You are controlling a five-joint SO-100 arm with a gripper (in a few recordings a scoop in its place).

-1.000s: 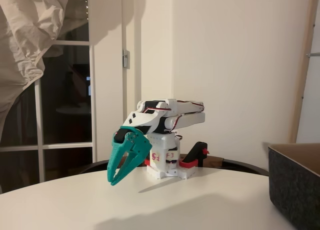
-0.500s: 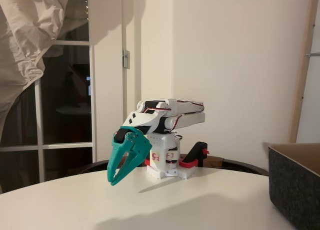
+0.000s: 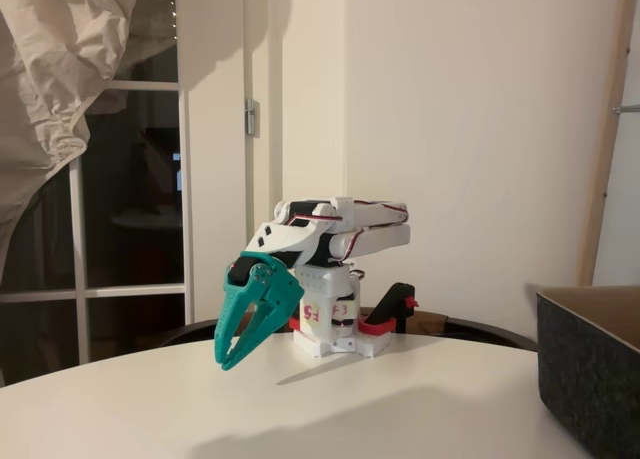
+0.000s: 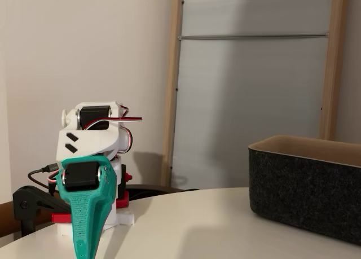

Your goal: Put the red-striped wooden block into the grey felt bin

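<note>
The arm sits folded at the back of the round white table (image 3: 380,409). Its teal gripper (image 3: 229,361) points down, well above the tabletop, with the fingertips closed together and nothing between them. In a fixed view the same gripper (image 4: 83,252) is seen edge-on at the lower left. The grey felt bin (image 3: 590,369) stands at the table's right edge, its tan inside showing at the top. It is well to the right of the arm in both fixed views, and its dark felt wall (image 4: 304,188) faces the camera. The red-striped wooden block is out of view.
The arm's white base (image 3: 335,329) is held by a black and red clamp (image 3: 392,314) at the table's far edge. Behind are a window with a draped cloth (image 3: 60,89), a plain wall, and a wooden-framed panel (image 4: 254,73).
</note>
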